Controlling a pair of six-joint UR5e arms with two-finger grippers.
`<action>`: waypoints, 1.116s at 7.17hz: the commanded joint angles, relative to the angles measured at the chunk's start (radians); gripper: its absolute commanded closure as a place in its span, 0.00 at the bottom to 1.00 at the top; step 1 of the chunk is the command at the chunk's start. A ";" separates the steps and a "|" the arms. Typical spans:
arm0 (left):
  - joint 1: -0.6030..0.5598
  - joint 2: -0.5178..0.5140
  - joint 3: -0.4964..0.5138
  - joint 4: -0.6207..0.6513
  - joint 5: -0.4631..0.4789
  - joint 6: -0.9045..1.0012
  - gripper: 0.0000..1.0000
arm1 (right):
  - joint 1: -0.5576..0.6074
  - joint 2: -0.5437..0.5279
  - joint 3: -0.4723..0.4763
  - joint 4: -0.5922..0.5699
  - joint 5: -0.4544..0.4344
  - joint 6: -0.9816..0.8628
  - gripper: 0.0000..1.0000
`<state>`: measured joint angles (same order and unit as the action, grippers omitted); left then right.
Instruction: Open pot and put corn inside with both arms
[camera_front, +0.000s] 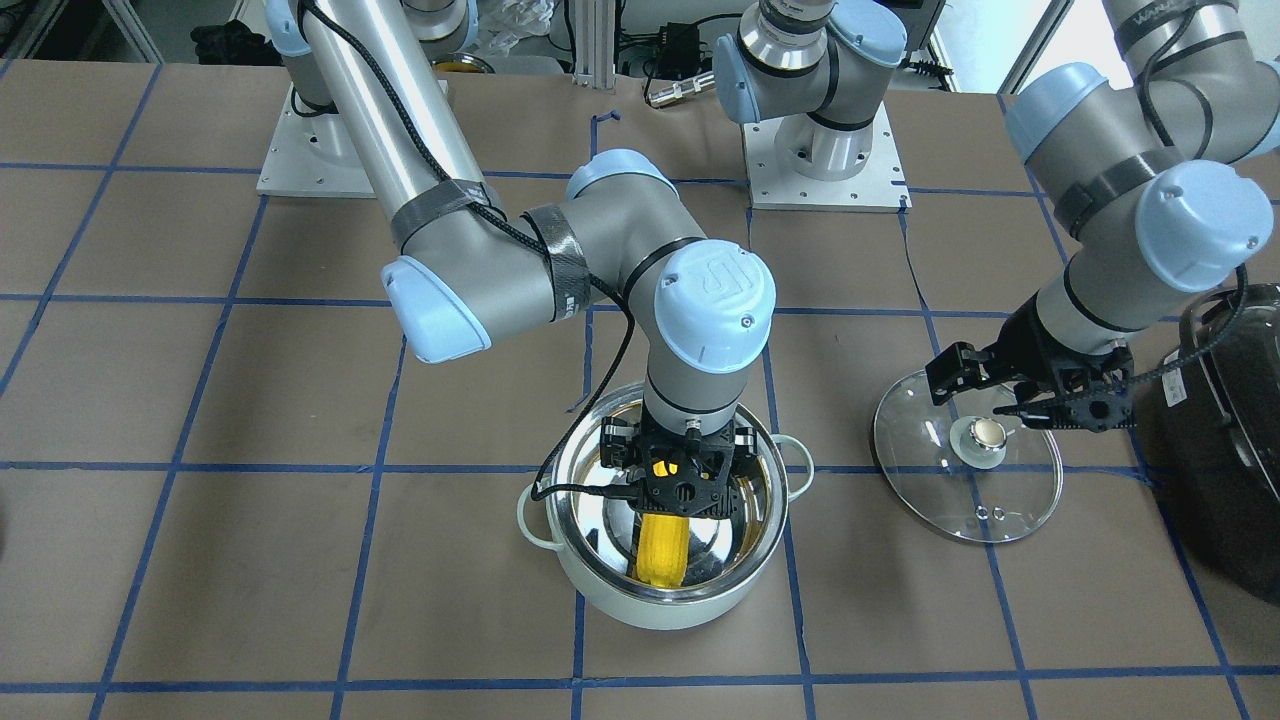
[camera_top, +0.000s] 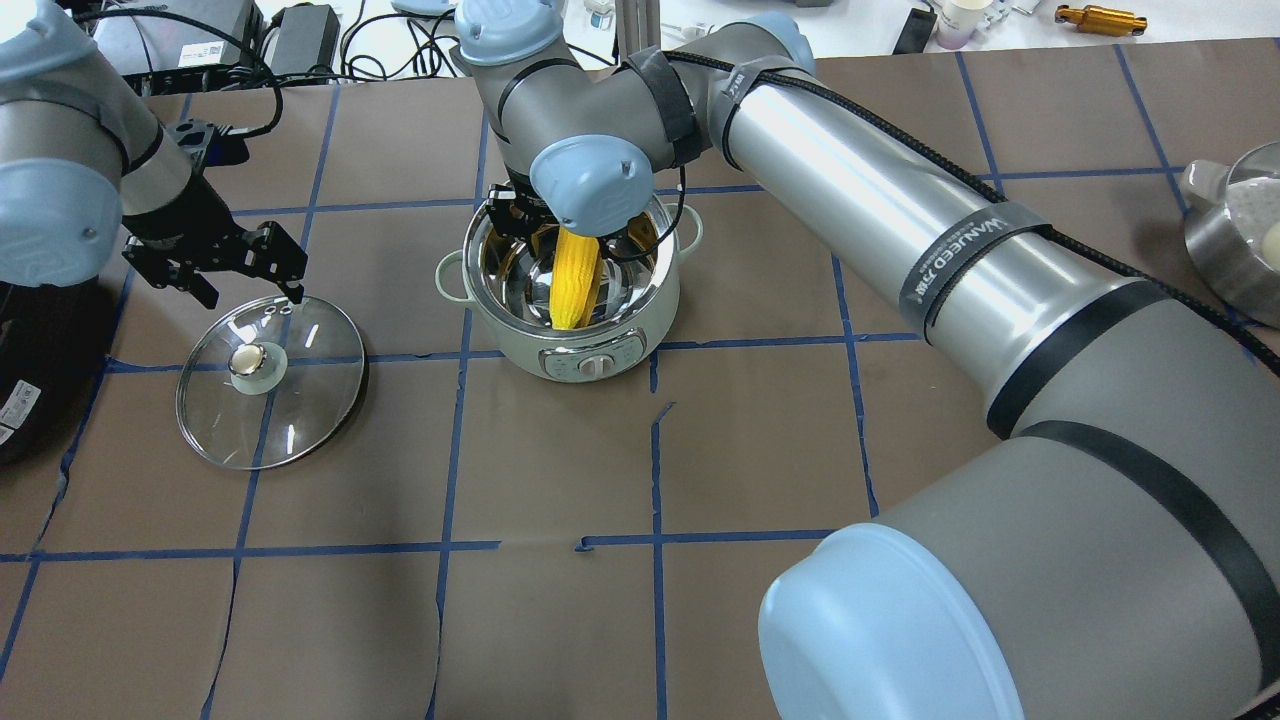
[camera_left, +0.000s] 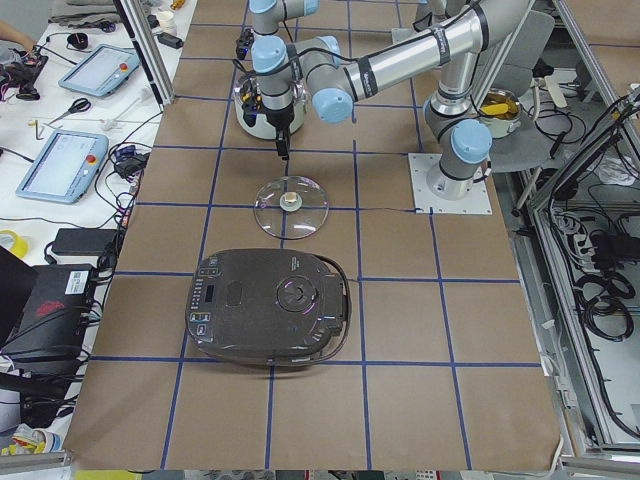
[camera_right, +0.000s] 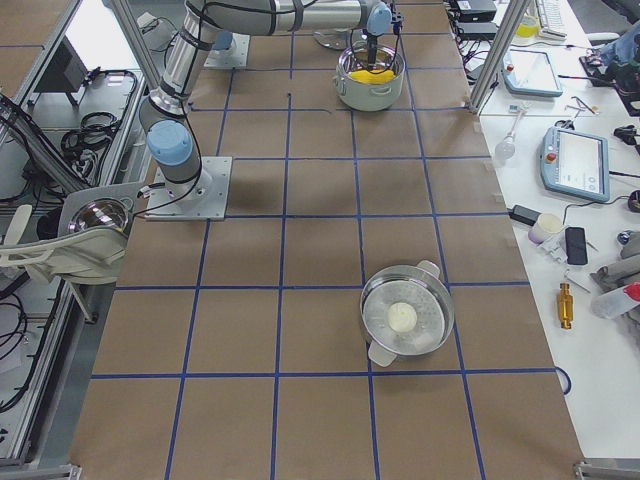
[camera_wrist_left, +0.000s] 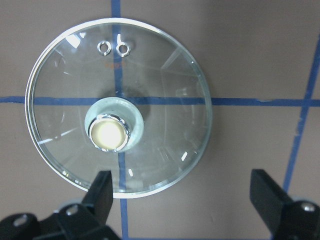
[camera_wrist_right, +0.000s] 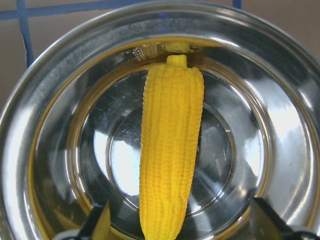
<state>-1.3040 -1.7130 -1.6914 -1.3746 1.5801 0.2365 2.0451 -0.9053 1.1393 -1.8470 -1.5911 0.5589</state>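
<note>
The pale mint pot (camera_front: 600, 600) stands open on the table, seen also in the overhead view (camera_top: 590, 360). The yellow corn (camera_front: 662, 550) lies inside it, leaning against the steel wall (camera_top: 572, 285) (camera_wrist_right: 170, 150). My right gripper (camera_front: 680, 490) hangs over the pot's mouth. Its fingers (camera_wrist_right: 97, 222) stand wide on either side of the corn's near end without touching it, so it is open. The glass lid (camera_front: 960, 490) lies flat on the table beside the pot (camera_top: 300, 400) (camera_wrist_left: 160, 75). My left gripper (camera_front: 985, 400) hovers open and empty over the lid's edge (camera_wrist_left: 182, 185).
A black bulky appliance (camera_left: 265, 305) sits beyond the lid on my left (camera_front: 1230, 420). A steel pan with a white lump in it (camera_right: 405, 315) stands far to my right (camera_top: 1235, 240). The arm bases are bolted at the table's back edge.
</note>
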 joint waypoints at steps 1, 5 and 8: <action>-0.037 0.090 0.106 -0.186 -0.037 -0.049 0.03 | -0.003 -0.035 -0.001 0.000 -0.006 -0.020 0.00; -0.288 0.171 0.191 -0.268 -0.026 -0.216 0.00 | -0.271 -0.303 0.178 0.164 0.002 -0.252 0.00; -0.336 0.211 0.156 -0.261 -0.009 -0.210 0.00 | -0.495 -0.544 0.365 0.175 -0.007 -0.483 0.00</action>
<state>-1.6295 -1.5167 -1.5264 -1.6391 1.5674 0.0244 1.6332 -1.3665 1.4426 -1.6835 -1.5929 0.1713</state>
